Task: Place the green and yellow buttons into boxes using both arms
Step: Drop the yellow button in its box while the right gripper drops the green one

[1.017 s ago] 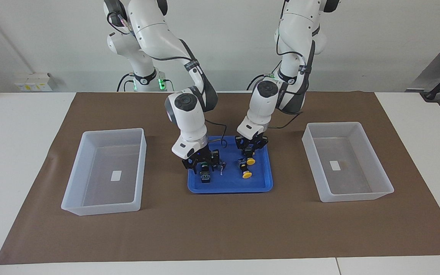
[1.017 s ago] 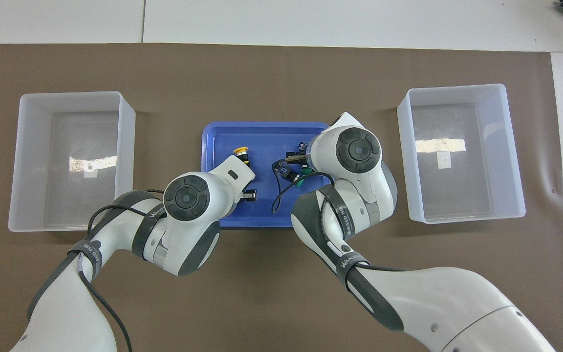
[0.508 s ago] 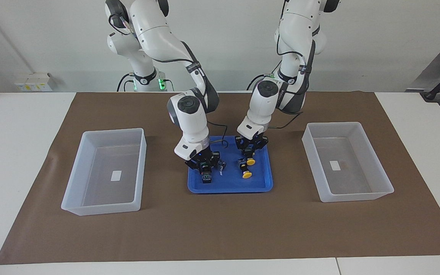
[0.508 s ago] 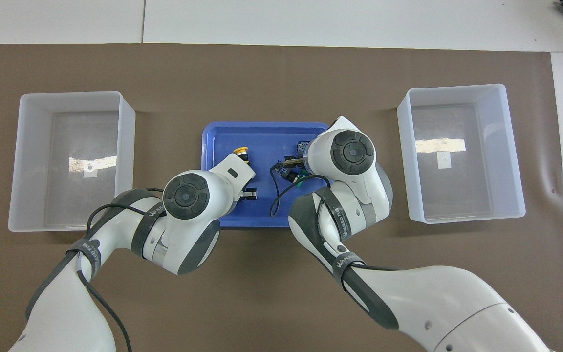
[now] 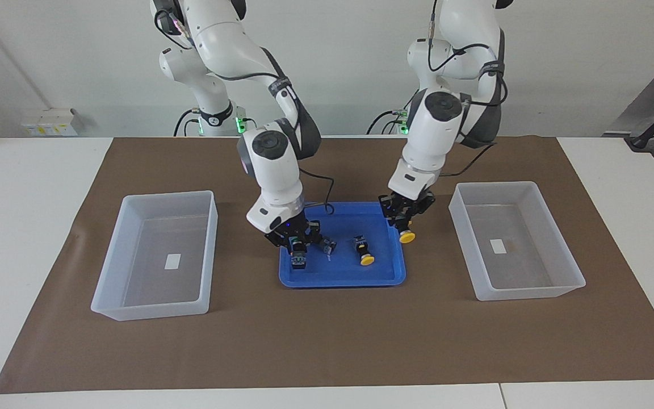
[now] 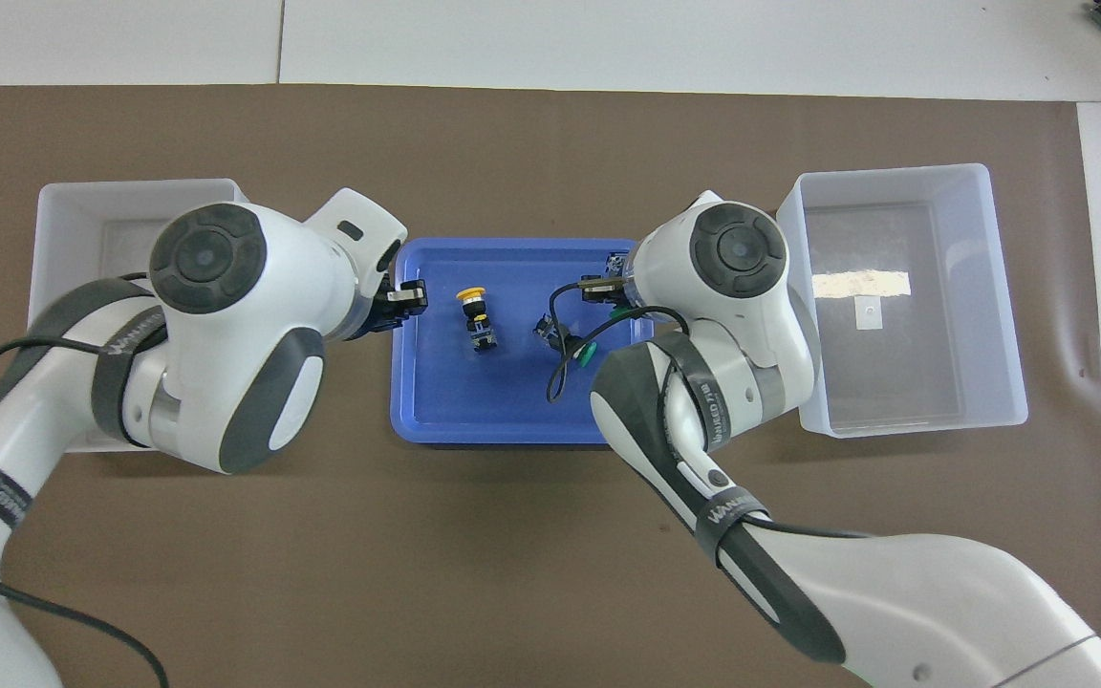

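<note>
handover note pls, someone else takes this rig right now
Left gripper: shut on a yellow button, over the tray edge, toward the box at the left arm's end.
Right gripper: shut on a green button, low over the tray.
On the tray: second yellow button and a fourth button, cap hidden.
Done: two grasps. That box and the other box hold no buttons.
Left: drop both, fetch the other two.

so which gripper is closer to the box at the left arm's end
Left. The left gripper, holding a yellow button, is over the tray edge beside that box; the right gripper is over the tray's other end.
</note>
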You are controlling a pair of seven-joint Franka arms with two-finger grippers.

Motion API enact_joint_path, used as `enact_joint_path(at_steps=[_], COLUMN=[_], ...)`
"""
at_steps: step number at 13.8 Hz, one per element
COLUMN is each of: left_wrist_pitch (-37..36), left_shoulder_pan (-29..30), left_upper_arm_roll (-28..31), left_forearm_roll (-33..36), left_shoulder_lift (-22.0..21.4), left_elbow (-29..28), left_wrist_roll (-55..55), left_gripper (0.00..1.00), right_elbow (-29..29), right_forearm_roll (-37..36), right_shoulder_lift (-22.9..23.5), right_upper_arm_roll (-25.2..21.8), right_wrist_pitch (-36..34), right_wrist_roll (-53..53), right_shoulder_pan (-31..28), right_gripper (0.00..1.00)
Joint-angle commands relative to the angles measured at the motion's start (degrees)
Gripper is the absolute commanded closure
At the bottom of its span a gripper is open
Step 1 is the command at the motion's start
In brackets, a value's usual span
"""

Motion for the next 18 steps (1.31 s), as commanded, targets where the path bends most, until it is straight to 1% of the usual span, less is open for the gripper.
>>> enact_joint_path(at_steps=[1,2,4,6,8,9,10,11,13,14,15,16,17,18], left_wrist_pitch=[-2.56,-2.56,-2.47,-1.86,0.67,3.65,7.24,10.41,13.68,15.26,17.80,21.48,24.30,25.11], left_shoulder_pan=[6.21,8.68,15.00,19.14,22.39,23.89,24.78,25.57,26.71,27.85,29.17,30.40,31.71,32.25], left_upper_arm_roll=[-0.42,-0.33,-0.42,-0.42,-0.42,-0.42,-0.33,-0.33,-0.33,-0.33,-0.33,-0.25,-0.33,-0.33], left_forearm_roll=[-0.34,-0.34,-0.34,-0.43,-0.43,-0.43,-0.43,-0.43,-0.43,-0.43,-0.43,-0.43,-0.43,-0.43], left_shoulder_lift=[0.43,0.43,0.25,-0.18,-2.02,-3.51,-4.48,-4.76,-3.71,-2.40,-0.91,0.07,1.12,1.74], left_elbow=[3.70,3.70,2.91,1.08,-3.57,-7.42,-11.38,-14.20,-16.77,-17.74,-18.96,-20.37,-21.25,-21.35], left_wrist_roll=[2.32,5.73,16.00,22.87,28.67,31.05,32.38,33.35,36.24,37.91,39.15,40.82,42.05,42.24], left_gripper=[1.00,1.00,1.00,1.00,1.00,1.00,1.00,1.00,1.00,1.00,1.00,1.00,1.00,1.00], right_elbow=[-0.85,-0.85,-1.73,-1.82,-2.35,-2.70,-4.27,-6.37,-10.42,-11.91,-12.80,-13.16,-13.16,-13.07], right_forearm_roll=[0.27,0.01,-0.08,-0.08,-0.08,-0.08,-0.08,-0.08,-0.08,-0.08,-0.08,-0.08,-0.08,-0.08], right_shoulder_lift=[-5.48,-5.66,-5.75,-5.75,-5.75,-5.75,-6.01,-6.36,-6.36,-6.36,-6.10,-6.01,-6.01,-6.01], right_upper_arm_roll=[0.53,0.53,0.44,0.44,0.44,0.44,0.44,0.44,0.44,0.44,0.44,0.44,0.44,0.53], right_wrist_pitch=[-5.46,-6.44,-6.80,-6.89,-6.80,-6.80,-6.19,-5.31,-1.81,0.04,1.19,1.46,1.29,1.03], right_wrist_roll=[-0.80,-3.34,-11.76,-18.80,-25.65,-28.12,-29.80,-31.03,-32.27,-32.45,-32.45,-32.19,-31.93,-32.01], right_shoulder_pan=[-4.96,-7.15,-12.59,-16.73,-20.43,-21.57,-22.80,-23.77,-25.27,-25.80,-25.98,-25.98,-25.98,-26.07], right_gripper=[1.00,1.00,1.00,1.00,1.00,1.00,1.00,1.00,1.00,0.93,0.76,0.35,0.00,0.00])
